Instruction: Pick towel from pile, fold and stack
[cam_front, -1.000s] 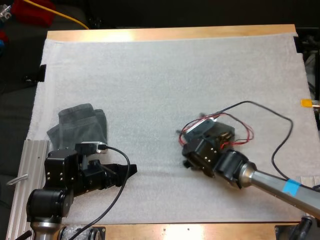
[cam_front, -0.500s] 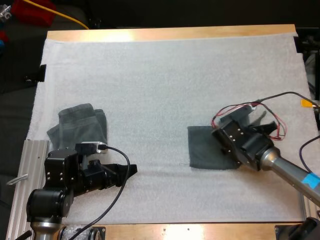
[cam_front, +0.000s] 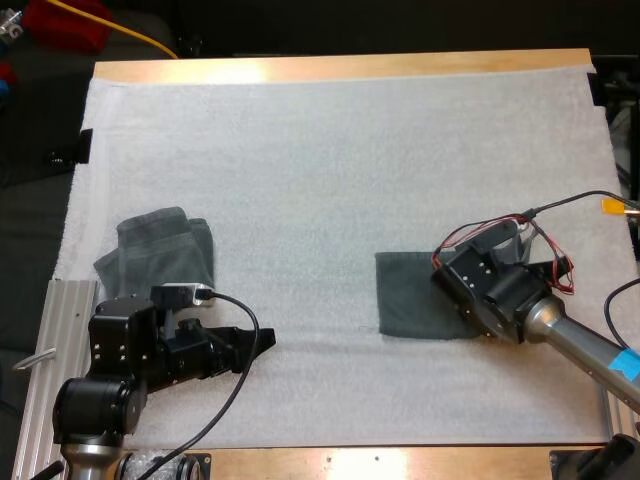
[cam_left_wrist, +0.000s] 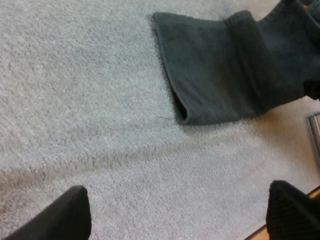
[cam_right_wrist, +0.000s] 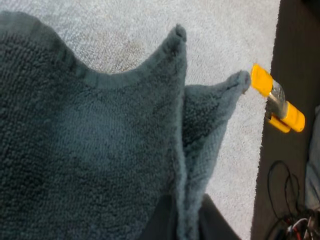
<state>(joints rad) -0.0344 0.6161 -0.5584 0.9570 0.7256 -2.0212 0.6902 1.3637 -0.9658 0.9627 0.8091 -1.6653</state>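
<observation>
A dark grey-green towel lies flat on the white mat right of centre. My right gripper sits at its right edge, and its fingers are shut on a raised fold of the towel, whose corners stick up. A second towel, loosely crumpled, lies near the mat's left edge. My left gripper rests just in front of it, well above the mat. In the left wrist view its fingers stand wide apart with nothing between them, and the towel held by my right gripper lies beyond them.
A ribbed metal plate lies along the table's left edge beside my left arm. An orange-yellow marker sits just past the mat's right edge, close to the held towel. Bare mat stretches across the middle and far side.
My right arm swept from the mat's centre to the right, drawing the towel out flat behind it. In the last half second it barely shifted. The left arm stayed still.
</observation>
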